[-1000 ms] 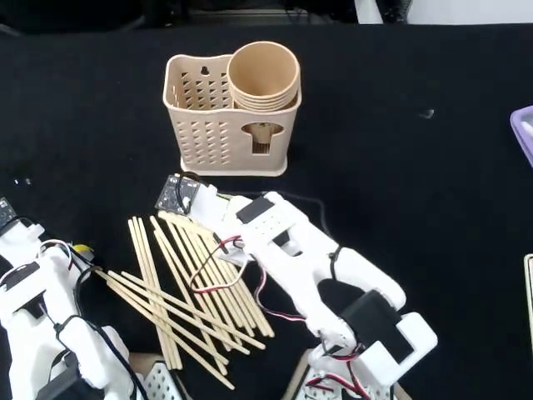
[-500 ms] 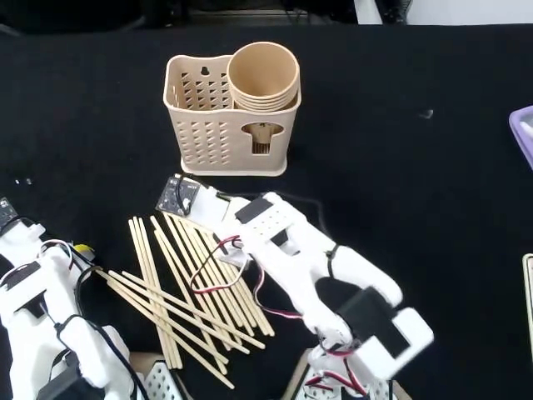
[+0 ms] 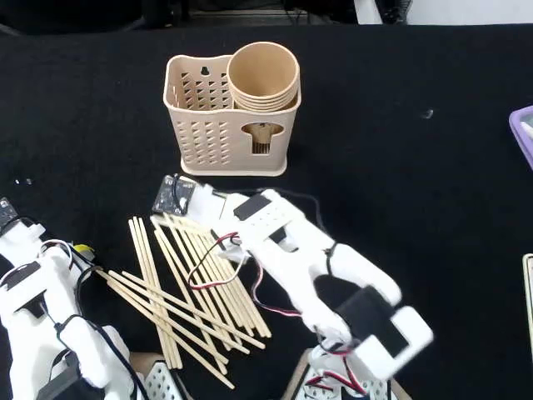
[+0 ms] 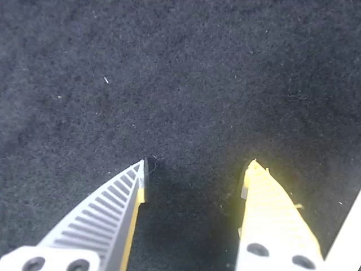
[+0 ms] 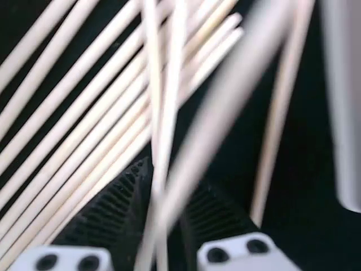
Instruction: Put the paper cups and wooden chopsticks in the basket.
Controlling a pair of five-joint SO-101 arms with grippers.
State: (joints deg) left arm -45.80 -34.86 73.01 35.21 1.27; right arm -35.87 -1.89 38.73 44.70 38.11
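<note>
A table covered in black cloth (image 3: 433, 208) carries everything. The white right arm (image 3: 308, 258) stretches from the near edge towards the middle of the table. The white left arm (image 3: 37, 317) sits low in the near left corner.

A beige perforated plastic basket (image 3: 212, 137) with two compartments stands upright in the far middle of the table, well apart from the left arm. A stack of tan paper cups (image 3: 263, 75) stands upright in its right-hand compartment as seen from above. The rims rise above the basket wall, and the lower part of the stack shows through a cut-out in the front.

A loose pile of pale wooden chopsticks (image 3: 179, 287) lies fanned on the cloth between the two arms, on the near side of the basket and not touching it. Several sticks cross one another.

The right gripper (image 5: 169, 180) is down at the far end of this pile. Its dark ribbed jaws are drawn narrow, with a few of the wooden chopsticks (image 5: 73, 130) running between them, while the other sticks lie flat beneath.

The left gripper (image 4: 194, 169) hangs over bare cloth with its jaws spread wide and nothing between them.

A purple object (image 3: 523, 129) shows at the right edge of the table.
</note>
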